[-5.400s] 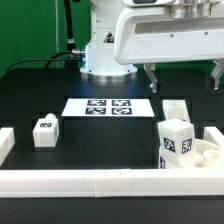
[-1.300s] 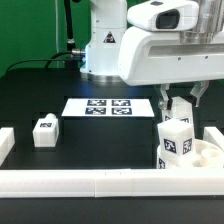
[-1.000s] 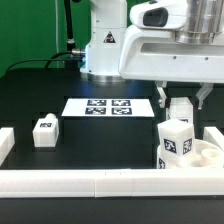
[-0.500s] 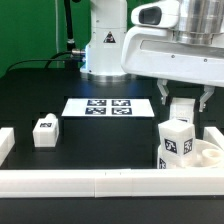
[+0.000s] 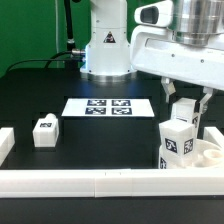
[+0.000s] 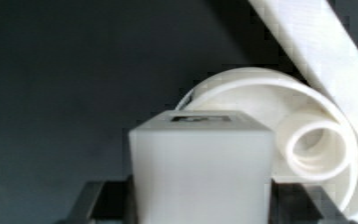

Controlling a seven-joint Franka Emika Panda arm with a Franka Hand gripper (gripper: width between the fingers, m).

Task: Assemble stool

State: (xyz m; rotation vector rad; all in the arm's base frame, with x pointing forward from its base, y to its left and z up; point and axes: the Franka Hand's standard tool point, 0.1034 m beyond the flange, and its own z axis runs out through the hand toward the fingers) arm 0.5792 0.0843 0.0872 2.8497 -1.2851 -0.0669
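We are looking at the tool (image 5: 186, 111) pinching a white stool leg (image 5: 183, 106) between its fingers at the right of the exterior frame, just behind a tagged leg (image 5: 177, 142) standing in the round seat (image 5: 208, 151) at lower right. A third leg (image 5: 45, 131) is sitting at the left on the black surface (image 5: 100, 140).

Matt white plastic leg (image 6: 199, 160) and seat (image 6: 265, 95); matt black table (image 5: 40, 90).
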